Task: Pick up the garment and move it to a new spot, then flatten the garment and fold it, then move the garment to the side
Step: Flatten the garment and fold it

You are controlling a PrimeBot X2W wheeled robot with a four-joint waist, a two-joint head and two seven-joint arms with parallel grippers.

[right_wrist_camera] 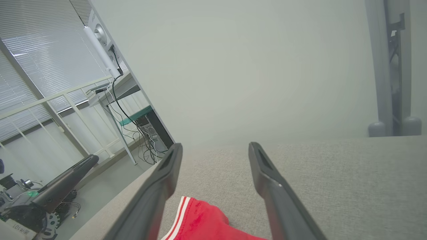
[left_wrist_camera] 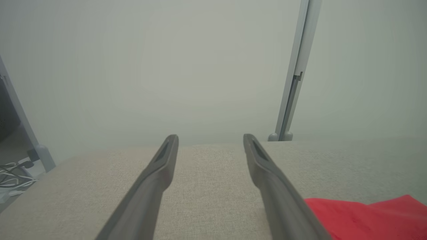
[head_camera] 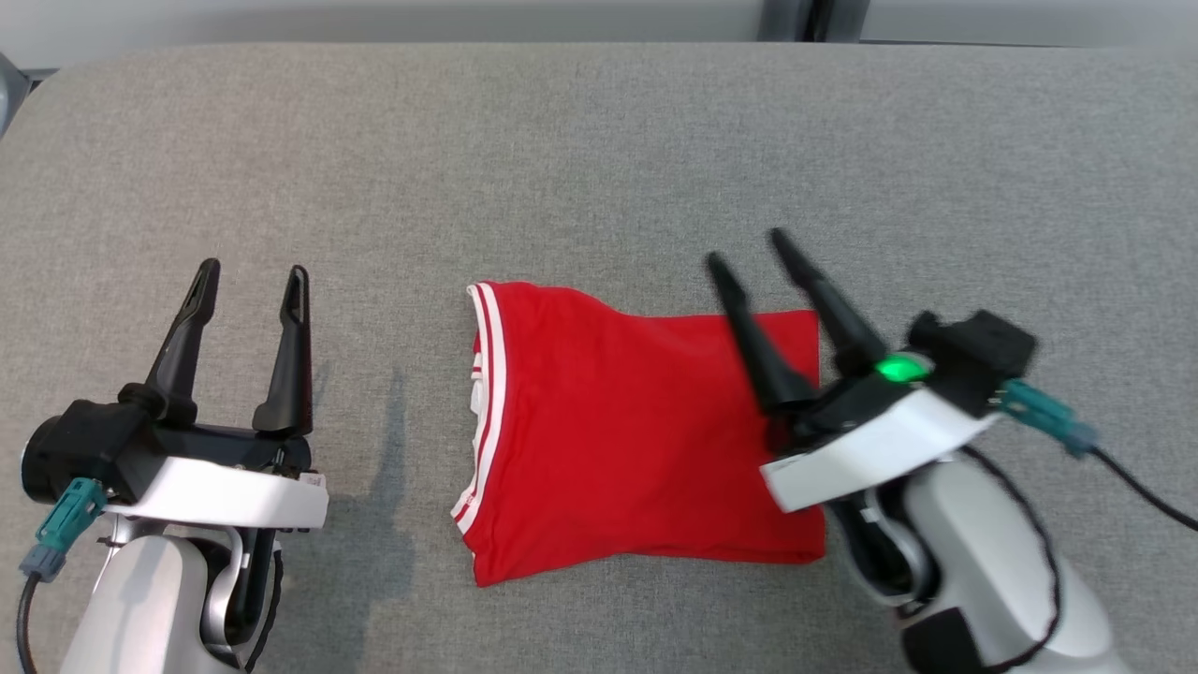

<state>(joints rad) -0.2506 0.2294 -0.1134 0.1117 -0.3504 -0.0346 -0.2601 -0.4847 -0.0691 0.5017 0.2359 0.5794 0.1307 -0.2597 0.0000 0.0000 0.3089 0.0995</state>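
While the red garment (head_camera: 636,440) is lying folded on the woven grey table (head_camera: 599,150), the left gripper (head_camera: 255,271) is hovering released. The right gripper (head_camera: 747,248) is gaping above it

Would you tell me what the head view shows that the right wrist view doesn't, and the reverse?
Head view alone: the folded red cloth garment with white stripes in full outline, and the green light by the right wrist. Right wrist view alone: slatted window blinds, a desk trailing black cables, a dark computer tower. Shared: the garment's striped edge, the grey fabric table, the open left hand and the open right hand over the garment's right side.
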